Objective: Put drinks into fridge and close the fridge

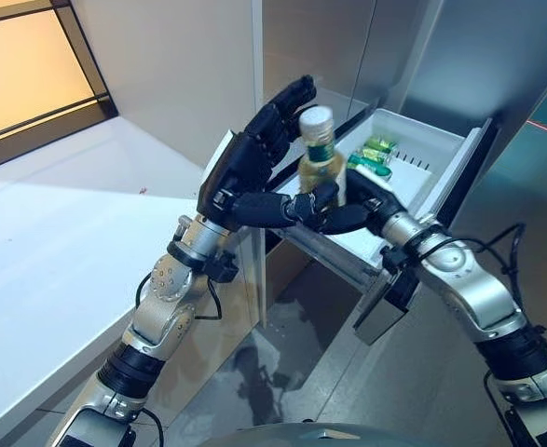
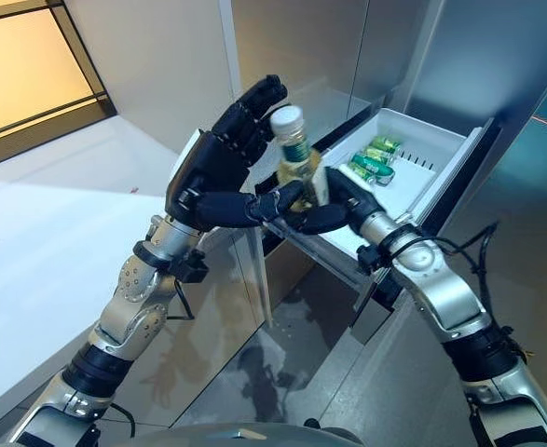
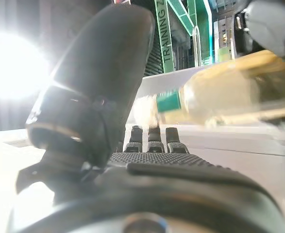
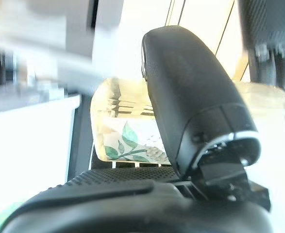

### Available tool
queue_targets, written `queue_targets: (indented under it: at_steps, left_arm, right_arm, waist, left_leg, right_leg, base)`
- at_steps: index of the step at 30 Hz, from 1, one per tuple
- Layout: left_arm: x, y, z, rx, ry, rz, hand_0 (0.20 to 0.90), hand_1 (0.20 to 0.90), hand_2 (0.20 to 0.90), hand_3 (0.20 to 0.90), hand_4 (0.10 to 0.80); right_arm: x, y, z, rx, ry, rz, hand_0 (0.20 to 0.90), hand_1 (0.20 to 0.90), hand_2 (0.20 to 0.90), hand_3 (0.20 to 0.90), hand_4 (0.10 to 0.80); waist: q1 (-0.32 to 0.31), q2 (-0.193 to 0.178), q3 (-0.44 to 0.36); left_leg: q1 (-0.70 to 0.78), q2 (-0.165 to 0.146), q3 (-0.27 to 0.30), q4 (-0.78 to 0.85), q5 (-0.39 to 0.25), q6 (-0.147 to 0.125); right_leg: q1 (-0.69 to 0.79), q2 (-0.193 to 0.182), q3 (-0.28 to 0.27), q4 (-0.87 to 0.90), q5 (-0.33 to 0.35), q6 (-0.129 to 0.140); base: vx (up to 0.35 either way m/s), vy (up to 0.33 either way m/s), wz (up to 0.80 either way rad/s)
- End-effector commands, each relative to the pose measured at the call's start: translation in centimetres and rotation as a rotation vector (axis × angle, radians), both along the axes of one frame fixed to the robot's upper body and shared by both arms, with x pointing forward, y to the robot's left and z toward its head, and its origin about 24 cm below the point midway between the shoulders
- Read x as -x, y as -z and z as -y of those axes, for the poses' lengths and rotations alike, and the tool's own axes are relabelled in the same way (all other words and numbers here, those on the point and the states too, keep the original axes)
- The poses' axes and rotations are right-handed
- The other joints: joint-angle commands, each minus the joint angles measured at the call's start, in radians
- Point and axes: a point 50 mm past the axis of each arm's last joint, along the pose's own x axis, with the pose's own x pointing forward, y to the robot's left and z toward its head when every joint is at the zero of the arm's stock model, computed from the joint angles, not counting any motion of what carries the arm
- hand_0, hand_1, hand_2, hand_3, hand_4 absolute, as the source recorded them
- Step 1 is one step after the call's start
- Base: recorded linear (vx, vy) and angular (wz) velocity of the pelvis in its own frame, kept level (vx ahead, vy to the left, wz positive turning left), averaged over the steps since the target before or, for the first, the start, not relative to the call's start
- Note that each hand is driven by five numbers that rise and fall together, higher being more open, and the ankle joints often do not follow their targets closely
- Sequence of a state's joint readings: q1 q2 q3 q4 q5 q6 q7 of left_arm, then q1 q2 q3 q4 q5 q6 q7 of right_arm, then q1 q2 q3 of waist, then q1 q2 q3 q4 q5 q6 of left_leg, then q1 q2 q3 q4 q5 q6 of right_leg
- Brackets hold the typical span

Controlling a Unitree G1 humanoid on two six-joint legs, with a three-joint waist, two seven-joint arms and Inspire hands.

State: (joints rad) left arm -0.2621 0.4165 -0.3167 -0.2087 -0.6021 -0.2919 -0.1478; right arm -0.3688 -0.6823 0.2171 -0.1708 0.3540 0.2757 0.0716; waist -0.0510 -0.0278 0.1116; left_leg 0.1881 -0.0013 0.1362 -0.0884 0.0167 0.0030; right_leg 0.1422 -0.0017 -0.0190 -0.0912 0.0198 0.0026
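Note:
A drink bottle (image 1: 321, 160) with a white cap, green neck band and pale yellow liquid stands upright between both hands, over the near end of an open white fridge drawer (image 1: 444, 160). My right hand (image 1: 359, 212) is shut on its lower body; the right wrist view shows the thumb (image 4: 191, 97) pressed across the leaf-printed label (image 4: 127, 141). My left hand (image 1: 245, 172) is open just left of the bottle, its fingers straight up behind the neck and its thumb reaching toward the base. Small green bottles (image 1: 374, 156) lie in the drawer.
A white counter (image 1: 59, 261) runs along the left, with a window (image 1: 21, 65) above it. Grey fridge panels (image 1: 478, 56) rise behind and right of the drawer. Grey floor (image 1: 282, 363) lies under the drawer.

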Motion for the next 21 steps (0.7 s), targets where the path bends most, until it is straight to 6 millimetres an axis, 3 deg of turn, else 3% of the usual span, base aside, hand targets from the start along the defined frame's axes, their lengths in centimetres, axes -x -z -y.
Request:
queue_targets:
  at_steps: [1, 5, 10, 11, 12, 14, 17, 21]
  left_arm:
    - [-0.1, -1.4, 0.9, 0.072, 0.081, 0.042, 0.900, 0.900, 0.900, 0.900, 0.800]
    - [-0.1, 1.0, 1.6, 0.048, 0.152, -0.104, 0.900, 0.900, 0.900, 0.900, 0.800]
    - [0.6, 5.6, 2.7, 0.014, 0.305, -0.387, 0.900, 0.900, 0.900, 0.900, 0.800]
    - [0.7, 5.8, 2.7, 0.011, 0.311, -0.395, 0.900, 0.900, 0.900, 0.900, 0.800]
    - [1.2, 7.9, 3.1, 0.006, 0.365, -0.527, 0.900, 0.900, 0.900, 0.900, 0.800]
    - [2.1, 10.1, 3.6, -0.007, 0.421, -0.669, 0.900, 0.900, 0.900, 0.900, 0.800]
    - [3.6, 13.2, 3.6, -0.087, 0.463, -0.802, 0.900, 0.900, 0.900, 0.900, 0.800]
    - [5.0, 16.8, 2.5, -0.184, 0.443, -0.951, 0.900, 0.900, 0.900, 0.900, 0.800]
  right_arm:
    - [0.3, -13.3, 1.6, -0.016, 0.147, 0.696, 0.300, 0.300, 0.300, 0.200, 0.100]
    - [-0.2, -14.6, 4.2, 0.101, 0.345, 0.782, 0.300, 0.300, 0.300, 0.200, 0.100]
    - [-1.6, -14.9, 6.9, 0.110, 0.475, 0.725, 0.300, 0.300, 0.300, 0.200, 0.100]
    - [-1.7, -15.0, 7.0, 0.112, 0.481, 0.724, 0.300, 0.300, 0.300, 0.200, 0.100]
    - [-2.2, -15.2, 8.0, 0.131, 0.532, 0.711, 0.300, 0.300, 0.300, 0.200, 0.100]
    - [-3.0, -15.6, 9.3, 0.154, 0.594, 0.682, 0.300, 0.300, 0.300, 0.200, 0.100]
    - [-4.2, -15.9, 11.3, 0.169, 0.664, 0.614, 0.300, 0.300, 0.300, 0.200, 0.100]
    - [-5.5, -14.9, 13.6, 0.226, 0.734, 0.448, 0.300, 0.300, 0.300, 0.200, 0.100]
  waist:
    - [0.021, -0.023, -0.069]
    - [0.033, -0.024, -0.070]
    - [0.062, -0.023, -0.067]
    - [0.063, -0.023, -0.068]
    - [0.077, -0.023, -0.068]
    - [0.097, -0.023, -0.068]
    - [0.124, -0.025, -0.070]
    - [0.154, -0.022, -0.068]
  left_leg:
    - [-0.028, -0.005, -0.060, 0.001, -0.050, 0.012]
    - [-0.032, -0.007, -0.068, 0.001, -0.047, 0.013]
    - [-0.030, -0.009, -0.094, 0.002, -0.050, 0.011]
    - [-0.030, -0.010, -0.095, 0.002, -0.050, 0.011]
    - [-0.033, -0.011, -0.103, 0.001, -0.046, 0.009]
    - [-0.036, -0.013, -0.114, 0.001, -0.044, 0.007]
    - [-0.045, -0.015, -0.127, 0.001, -0.038, 0.002]
    - [-0.060, -0.015, -0.139, 0.001, -0.028, -0.005]
  right_leg:
    - [-0.012, -0.030, -0.090, 0.040, -0.004, 0.048]
    - [-0.011, -0.035, -0.104, 0.043, -0.007, 0.050]
    - [0.005, -0.040, -0.127, 0.042, -0.018, 0.052]
    - [0.005, -0.040, -0.129, 0.041, -0.018, 0.052]
    - [0.007, -0.043, -0.142, 0.040, -0.018, 0.053]
    - [0.011, -0.046, -0.159, 0.036, -0.018, 0.054]
    - [0.014, -0.050, -0.183, 0.029, -0.016, 0.055]
    - [0.013, -0.054, -0.210, 0.022, -0.014, 0.057]
  base:
    - [-0.008, 0.020, 0.04]
    - [-0.001, 0.026, 0.10]
    - [0.018, 0.018, 0.10]
    - [0.013, 0.017, 0.18]
    - [0.012, 0.012, 0.16]
    - [0.017, 0.013, 0.16]
    - [0.021, 0.011, 0.23]
    - [0.016, 0.014, 0.24]
